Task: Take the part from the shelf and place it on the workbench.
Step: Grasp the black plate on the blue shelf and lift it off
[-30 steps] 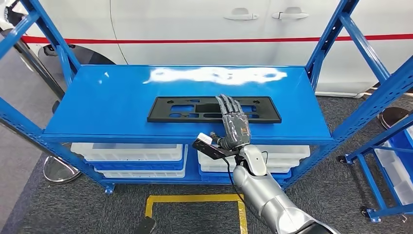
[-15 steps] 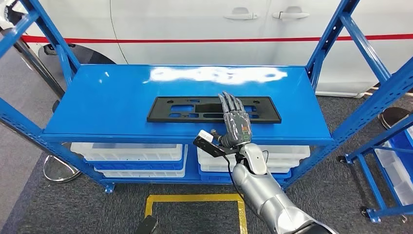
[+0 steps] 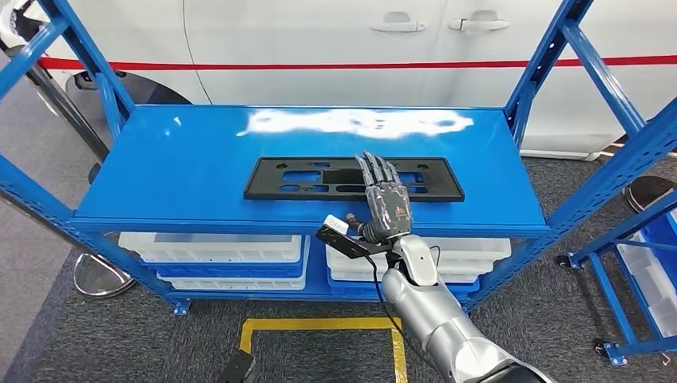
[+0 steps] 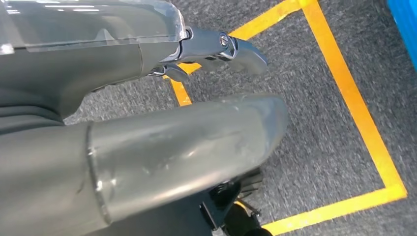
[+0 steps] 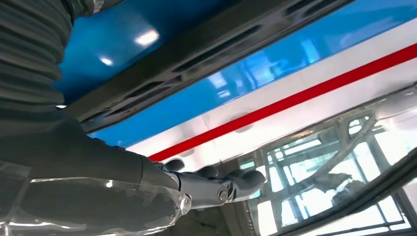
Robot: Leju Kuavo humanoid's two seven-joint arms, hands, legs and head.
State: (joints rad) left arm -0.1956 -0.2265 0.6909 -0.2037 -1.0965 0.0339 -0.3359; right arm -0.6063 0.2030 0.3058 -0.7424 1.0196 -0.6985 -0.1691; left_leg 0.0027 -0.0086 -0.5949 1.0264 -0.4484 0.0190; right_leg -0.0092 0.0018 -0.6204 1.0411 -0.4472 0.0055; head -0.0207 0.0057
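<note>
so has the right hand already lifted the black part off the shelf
No, the black part lies flat on the blue shelf with the right hand spread open over it.

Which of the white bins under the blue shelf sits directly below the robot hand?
The right-hand stack of white bins, below the robot hand over the black part. The left stack sits off to the side, under bare shelf.

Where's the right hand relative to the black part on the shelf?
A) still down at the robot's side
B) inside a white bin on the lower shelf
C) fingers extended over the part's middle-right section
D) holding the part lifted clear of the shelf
C: in the head view the right hand reaches with fingers spread over the black part, which lies flat on the blue shelf.
</note>
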